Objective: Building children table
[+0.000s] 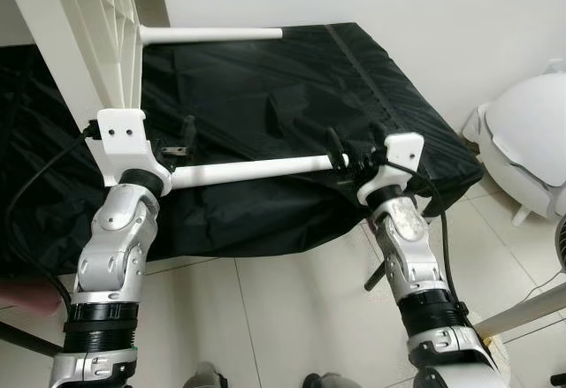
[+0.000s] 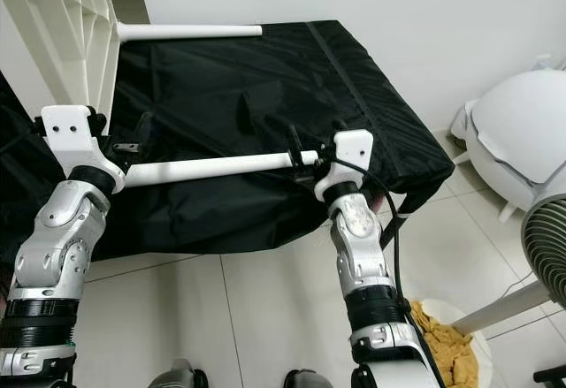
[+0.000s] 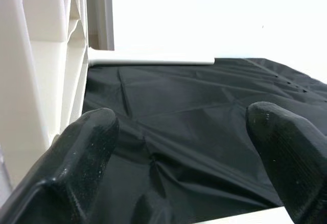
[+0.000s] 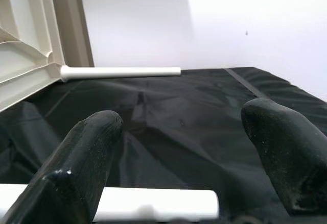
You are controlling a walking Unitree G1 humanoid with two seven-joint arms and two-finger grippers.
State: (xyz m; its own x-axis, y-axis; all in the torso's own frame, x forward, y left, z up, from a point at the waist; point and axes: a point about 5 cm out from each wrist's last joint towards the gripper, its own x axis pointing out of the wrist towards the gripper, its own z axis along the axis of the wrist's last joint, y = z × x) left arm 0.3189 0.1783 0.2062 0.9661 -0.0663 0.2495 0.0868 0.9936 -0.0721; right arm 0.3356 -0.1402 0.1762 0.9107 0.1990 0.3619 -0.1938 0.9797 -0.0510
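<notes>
The white table leg (image 1: pixel 256 171) lies across the black cover (image 1: pixel 292 87), its free end between the right gripper's (image 1: pixel 340 160) spread fingers, seemingly untouched; the left gripper (image 1: pixel 177 145) gapes near its base.

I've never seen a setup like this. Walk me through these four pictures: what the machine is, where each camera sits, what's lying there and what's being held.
This is a humanoid robot with two silver arms, each ending in two black fingers. The two wide pictures come from its head, looking down; the two close ones come from cameras on its wrists, looking along the fingers.

Before it lies a black cloth covering a raised surface. A white tabletop stands on edge at the robot's left, with two white legs sticking out sideways: the far leg and the near leg.

The left gripper is by the near leg's base at the tabletop. The right gripper is at that leg's free end; its fingers look spread apart, the leg end just below them, so a firm grip isn't evident.
</notes>
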